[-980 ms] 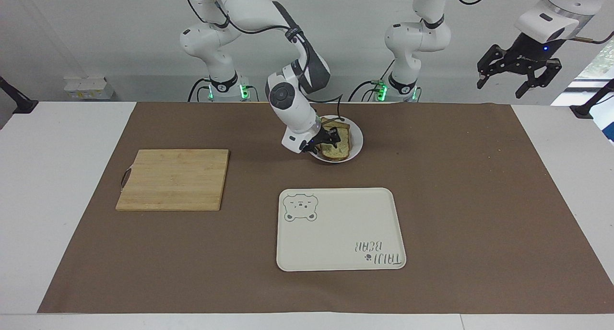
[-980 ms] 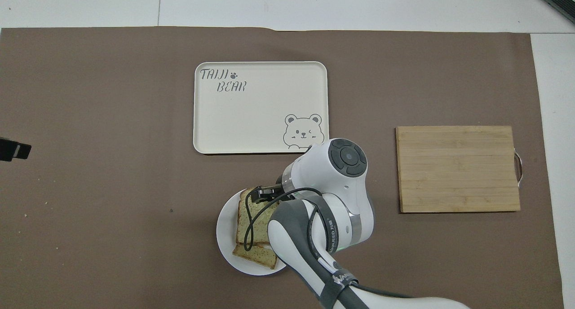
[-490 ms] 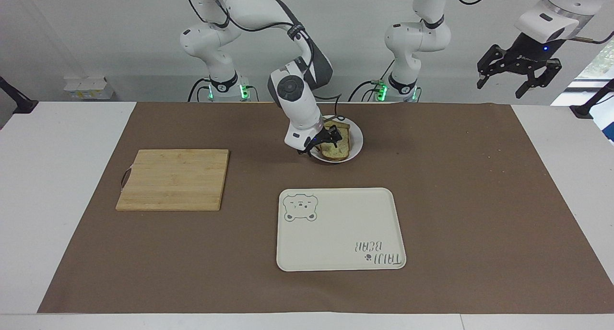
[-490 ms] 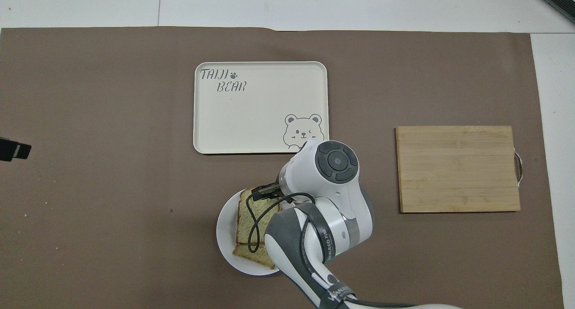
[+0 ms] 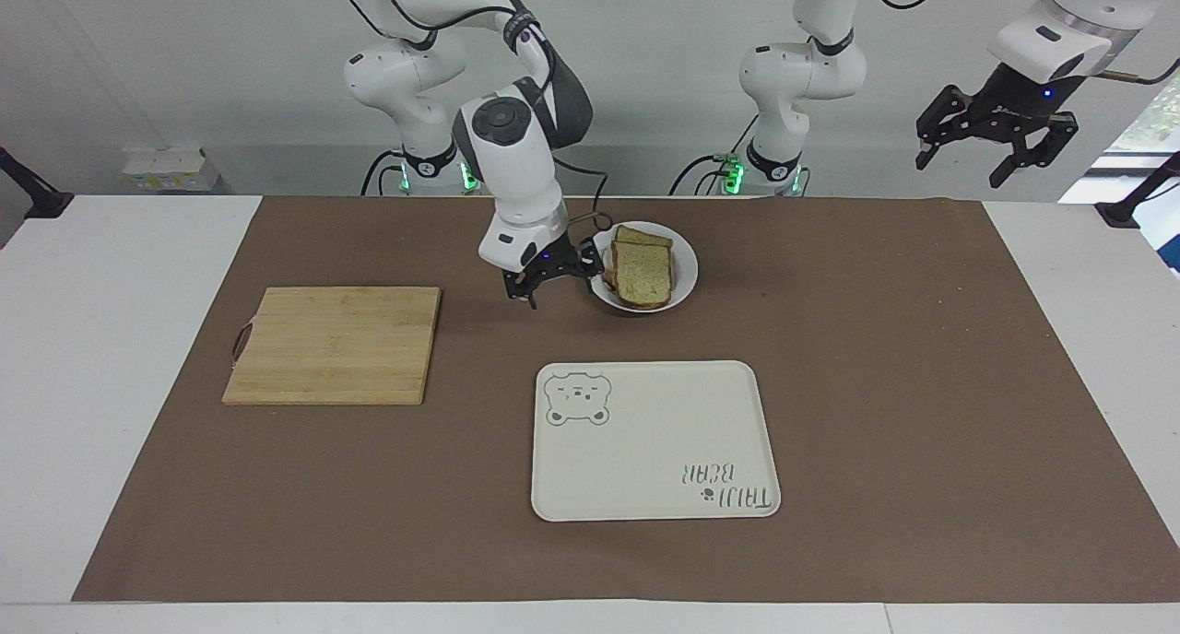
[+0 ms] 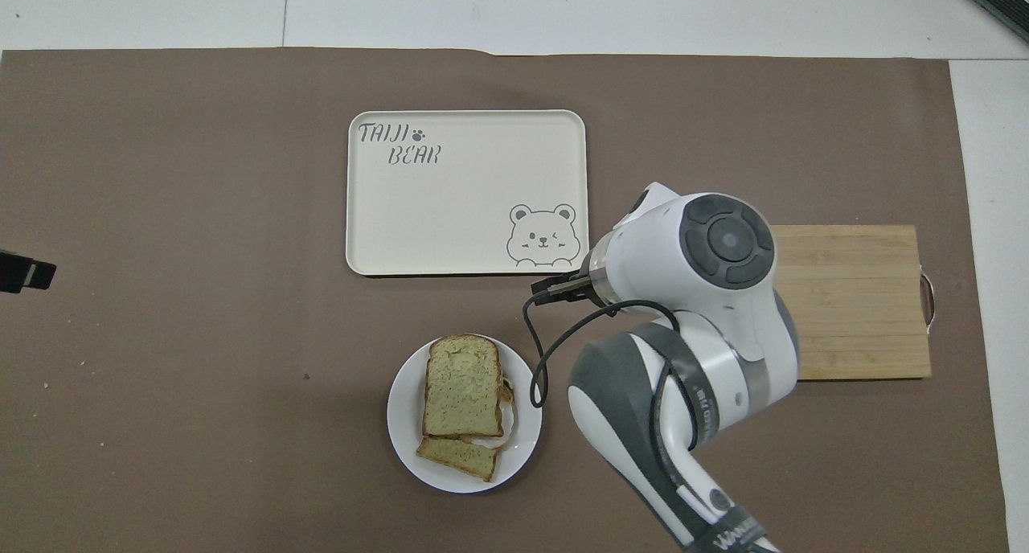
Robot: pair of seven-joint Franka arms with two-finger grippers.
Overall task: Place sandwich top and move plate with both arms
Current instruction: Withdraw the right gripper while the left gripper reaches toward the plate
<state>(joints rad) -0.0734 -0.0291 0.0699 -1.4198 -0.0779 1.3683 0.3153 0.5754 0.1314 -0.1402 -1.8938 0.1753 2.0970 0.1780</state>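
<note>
The sandwich top point(image 5: 643, 275) lies flat on another bread slice on the small white plate point(image 5: 687, 270), close to the robots' side of the mat. In the overhead view the top slice point(image 6: 464, 386) covers most of the lower slice, whose end sticks out on the plate point(image 6: 402, 424). My right gripper point(image 5: 556, 288) is open and empty, raised above the mat just beside the plate, toward the cutting board. In the overhead view its wrist hides part of it. My left gripper point(image 5: 996, 146) is open and waits high off the left arm's end of the table.
A wooden cutting board point(image 5: 334, 344) lies toward the right arm's end, partly under the right arm in the overhead view point(image 6: 852, 296). A cream bear tray point(image 5: 654, 440) lies farther from the robots than the plate, also in the overhead view point(image 6: 466, 191). A brown mat point(image 5: 876, 358) covers the table.
My right gripper has let go of the top slice and drawn off the plate toward the cutting board. The slice stays on the stack. The left arm has not moved.
</note>
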